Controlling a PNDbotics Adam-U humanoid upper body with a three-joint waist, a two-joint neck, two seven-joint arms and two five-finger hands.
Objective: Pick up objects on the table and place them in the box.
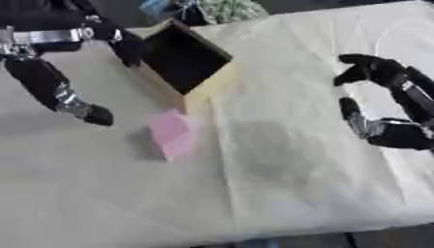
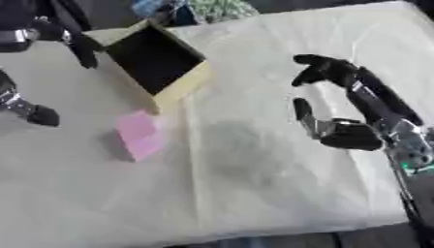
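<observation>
A pink block (image 1: 172,134) lies on the cream cloth just in front of the open cardboard box (image 1: 212,83), whose inside looks dark. My left hand (image 1: 51,72) hovers at the upper left beside the box, fingers spread and holding nothing; one fingertip hangs left of the pink block. My right hand (image 2: 352,109) is at the right, well away from the block, with its fingers relaxed and apart and nothing in it.
A cream cloth (image 1: 288,164) covers the table; its front edge runs along the bottom of the view. Blue and green patterned things (image 1: 212,8) lie beyond the box at the far edge.
</observation>
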